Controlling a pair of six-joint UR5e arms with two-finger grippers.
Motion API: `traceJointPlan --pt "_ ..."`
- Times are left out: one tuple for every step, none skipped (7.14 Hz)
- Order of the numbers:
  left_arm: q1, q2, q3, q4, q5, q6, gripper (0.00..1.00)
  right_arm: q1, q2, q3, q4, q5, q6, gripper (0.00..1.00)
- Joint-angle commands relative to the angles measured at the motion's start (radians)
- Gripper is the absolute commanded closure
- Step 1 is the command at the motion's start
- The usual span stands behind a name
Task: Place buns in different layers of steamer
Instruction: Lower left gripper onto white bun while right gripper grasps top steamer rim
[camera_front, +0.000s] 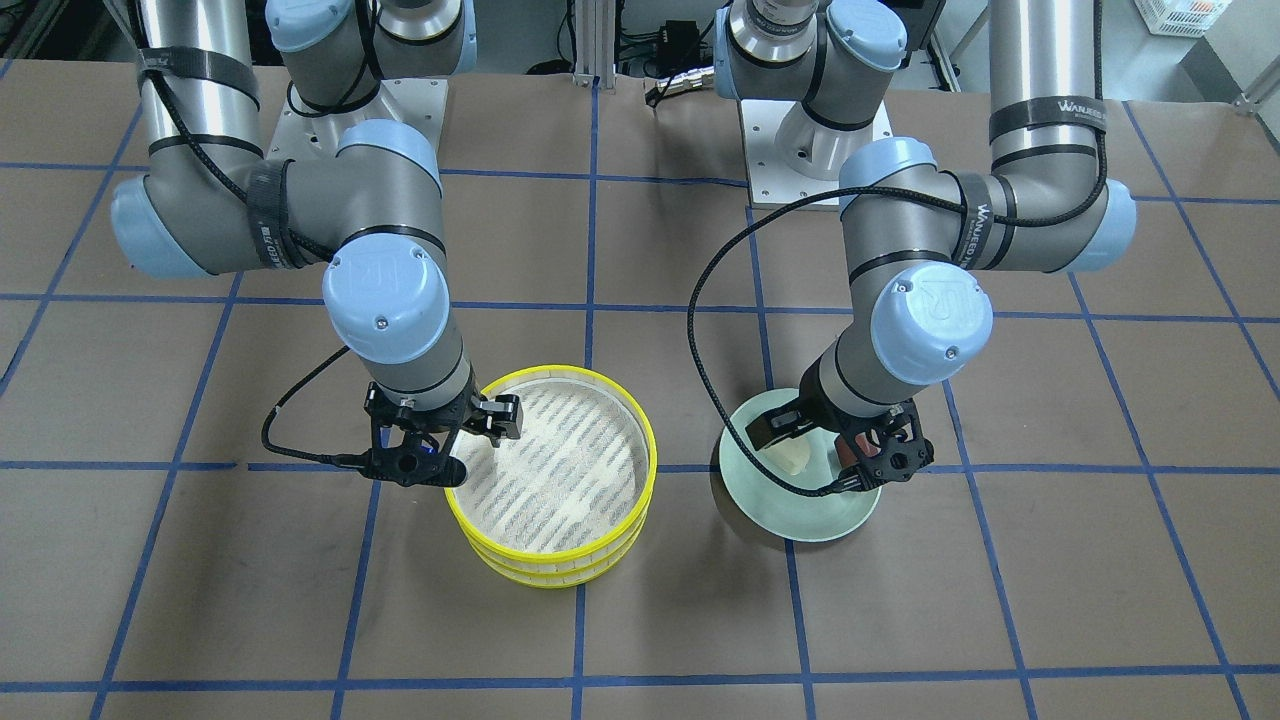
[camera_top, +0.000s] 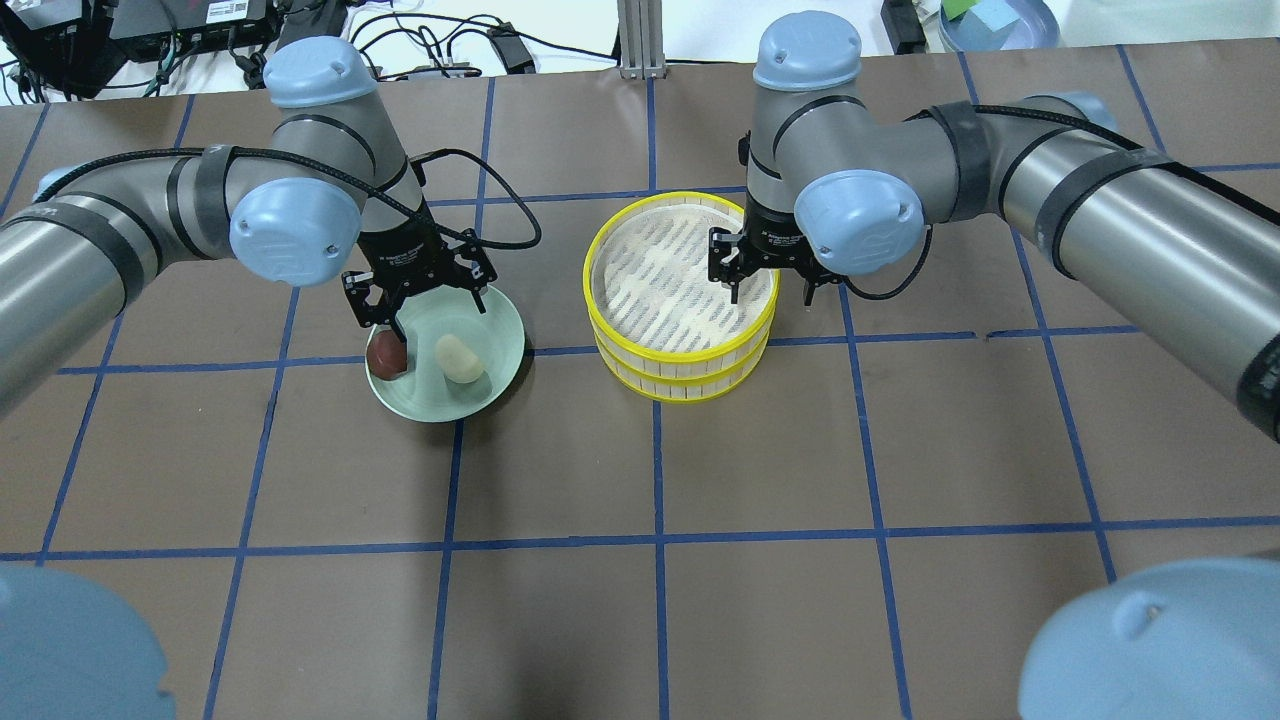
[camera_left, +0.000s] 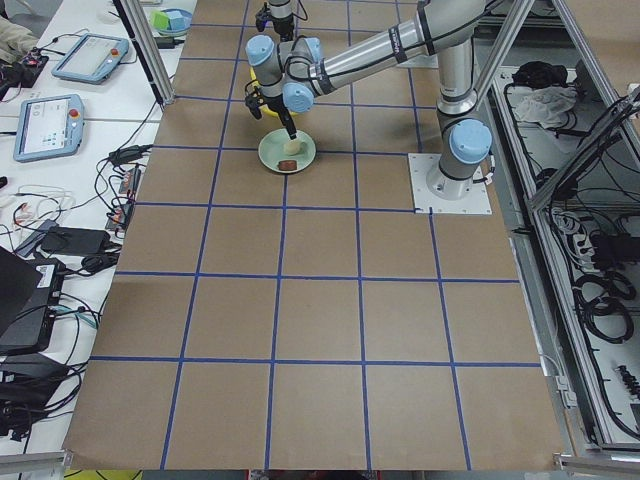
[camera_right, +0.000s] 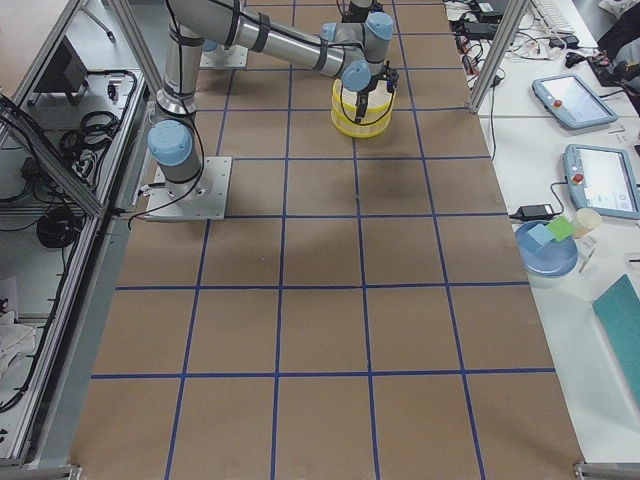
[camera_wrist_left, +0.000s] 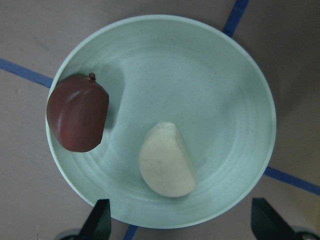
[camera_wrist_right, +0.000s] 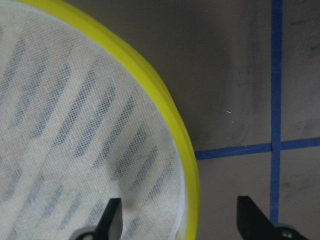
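Note:
Two yellow-rimmed steamer layers are stacked, the top layer (camera_top: 680, 350) on the lower one (camera_top: 686, 392), both also in the front view (camera_front: 555, 552). The top mesh floor is bare. A dark reddish-brown bun (camera_top: 386, 354) (camera_wrist_left: 78, 113) and a cream-white bun (camera_top: 458, 358) (camera_wrist_left: 167, 160) lie on a pale green plate (camera_top: 505, 335) (camera_wrist_left: 220, 75). My left gripper (camera_top: 432, 310) (camera_wrist_left: 182, 222) is open above the plate, holding nothing. My right gripper (camera_top: 770, 290) (camera_wrist_right: 181, 220) is open, its fingers astride the top layer's rim (camera_wrist_right: 170, 115), one inside and one outside.
The table is brown paper with a blue tape grid (camera_top: 655, 540). The arm bases (camera_front: 815, 140) stand at the robot's side. Monitors, tablets and cables lie off the table's ends in the side views.

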Motion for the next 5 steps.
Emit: traceJointPlan --pt "0.000 -0.040 -0.025 0.004 0.001 -0.015 0.00 -0.004 -0.010 -0.004 0.028 0.013 0.046 0.95" --pt "0.000 -0.041 -0.046 0.006 0.001 -0.015 0.00 -0.006 -0.017 -0.005 0.038 0.014 0.047 1.00" --pt "0.000 -0.052 -0.047 0.019 0.001 -0.015 0.00 -0.007 -0.029 -0.006 0.043 0.014 0.047 1.00" --pt "0.000 -0.064 -0.048 0.035 0.001 -0.015 0.00 -0.007 -0.055 -0.006 0.070 0.007 0.045 1.00" --pt "0.000 -0.070 -0.047 0.048 -0.001 -0.015 0.00 -0.018 -0.105 -0.014 0.130 0.002 0.028 1.00"
